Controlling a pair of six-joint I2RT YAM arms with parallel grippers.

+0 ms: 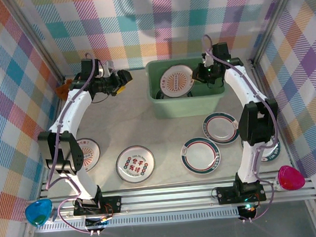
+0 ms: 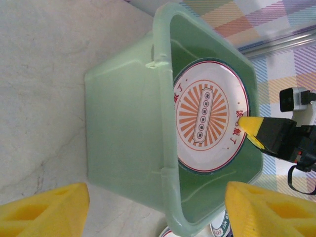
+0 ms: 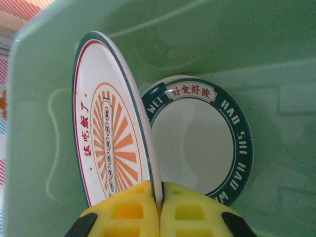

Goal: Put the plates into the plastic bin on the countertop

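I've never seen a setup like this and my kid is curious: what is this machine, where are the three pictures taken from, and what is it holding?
These are two white robot arms bolted to a table's near edge. One picture looks down from above; the other two come from cameras on each wrist, so you see yellow fingers up close. The right gripper pinches the rim of a sunburst plate, holding it on edge inside the mint-green plastic bin, above a green-rimmed plate lying at the bottom. The left gripper is open and empty, beside the bin. More plates wait on the countertop.
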